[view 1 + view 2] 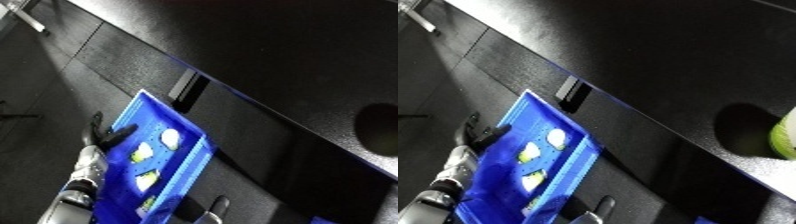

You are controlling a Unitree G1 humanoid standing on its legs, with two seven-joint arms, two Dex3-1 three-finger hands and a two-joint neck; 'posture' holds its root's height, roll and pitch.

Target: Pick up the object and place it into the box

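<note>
We see the left hand (pixel 104 134) first: black, at the end of a white and silver forearm (pixel 84 172) that rises from the lower left. Its fingers (pixel 120 133) are spread and nearly straight, reaching toward the outer wall of the blue bin (pixel 133 107). The hand is released and grasps nothing; whether the fingertips actually touch the bin's wall we cannot tell, though they lie right against its edge in both views.

The bin is a shallow rectangular tray of glossy blue plastic with raised walls, tilted diagonally across the picture. Inside it we count several small rounded objects in a row along its length: a pale white oval one (pixel 170 137) nearest the far end, then a white and yellow-green one (pixel 142 151), another yellow-green one (pixel 147 180), and a fourth (pixel 147 204) near the lower edge, partly cut off. They all rest on the bin's floor, close together but apart.

Just beyond the bin's far corner sits a small dark rectangular block (pixel 184 85) with a lighter face. Around everything is a matte black table (pixel 293 60) with a fine grain and a thin bluish edge line.

At the right edge of the right eye view a rounded yellow-green object (pixel 784 132) shows, well apart from the bin.

At the bottom centre the right hand (pixel 215 207) just peeks in; we cannot tell its state.
</note>
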